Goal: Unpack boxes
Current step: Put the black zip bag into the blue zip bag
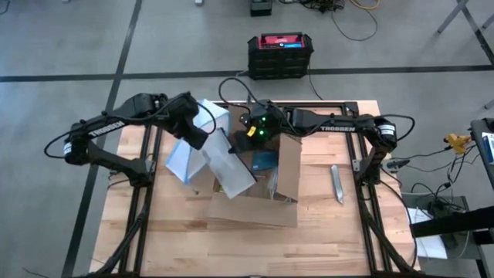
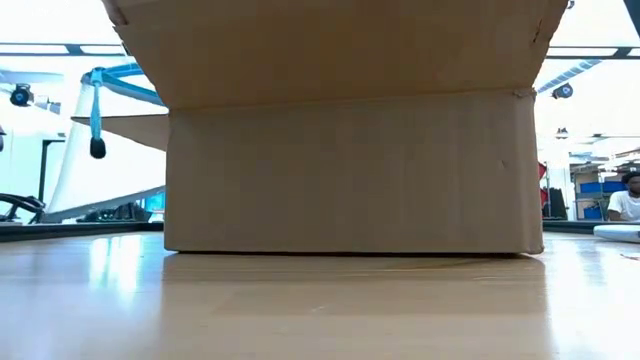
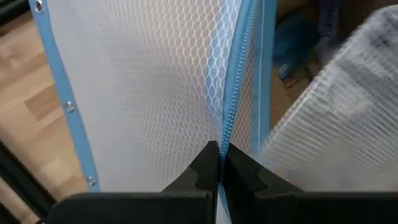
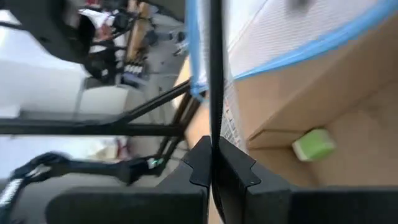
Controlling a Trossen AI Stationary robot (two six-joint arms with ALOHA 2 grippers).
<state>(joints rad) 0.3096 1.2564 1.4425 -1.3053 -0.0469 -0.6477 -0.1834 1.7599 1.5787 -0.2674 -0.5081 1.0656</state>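
Note:
The brown cardboard box (image 1: pixel 287 171) stands open in the middle of the table, and its near wall (image 2: pixel 350 170) fills the low view. My left gripper (image 3: pixel 219 155) is at the box's left side, shut on a clear mesh bag with blue edges (image 1: pixel 184 158). My right gripper (image 4: pixel 211 155) is above the box's far part, shut on a second flat clear pouch with a dark edge (image 1: pixel 233 162). That pouch leans out over the box's left wall. A small green thing (image 4: pixel 314 144) lies inside the box. My left gripper pinches the mesh bag's blue zipper edge (image 3: pixel 231 118) between its two fingers, coming steeply from above. The bag hangs below the fingers, outside the box's left wall. My right gripper pinches the pouch's thin dark edge (image 4: pixel 215 106) between its two fingers, slanting down from the far side. The pouch is held at a slant, its lower part above the box.
A silver tool (image 1: pixel 337 184) lies on the bare wood right of the box. A black crate with a red top (image 1: pixel 280 52) stands on the floor beyond the table's far edge. The box's near flap (image 1: pixel 255 212) lies spread toward the near edge.

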